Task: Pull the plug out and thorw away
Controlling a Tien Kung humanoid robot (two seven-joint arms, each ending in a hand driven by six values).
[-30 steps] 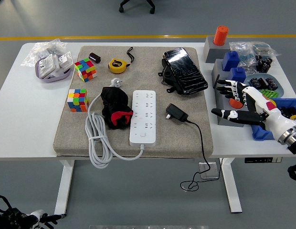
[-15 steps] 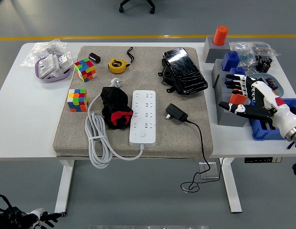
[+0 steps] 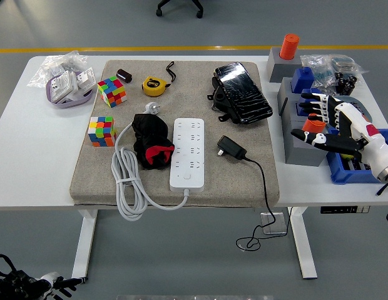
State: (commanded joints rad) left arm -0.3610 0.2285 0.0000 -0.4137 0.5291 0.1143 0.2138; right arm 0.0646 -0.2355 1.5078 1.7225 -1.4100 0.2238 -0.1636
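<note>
From the head view, the only one I have, the black plug (image 3: 231, 147) lies free on the grey mat (image 3: 244, 181), just right of the white power strip (image 3: 187, 152) and apart from it, so the pulling-out looks done. Its prongs point left toward the strip's sockets and its long axis runs roughly left-upper to right-lower; the black cable (image 3: 263, 187) trails off its right end, over the table (image 3: 31, 162) edge and down to the floor.

My right robot hand (image 3: 325, 122) hangs over the grey blocks (image 3: 303, 147) at the table's right side, well apart from the plug, fingers spread and holding nothing. The left robot hand is at the bottom-left corner of the view.

For the step in hand, I'd bring the right robot hand in from the right, along the cable line, and close across the plug's short sides, not over the prongs. I'd lift straight up first so the trailing cable doesn't snag the mat edge. I can't pick out a bin for the throw-away from here.
</note>
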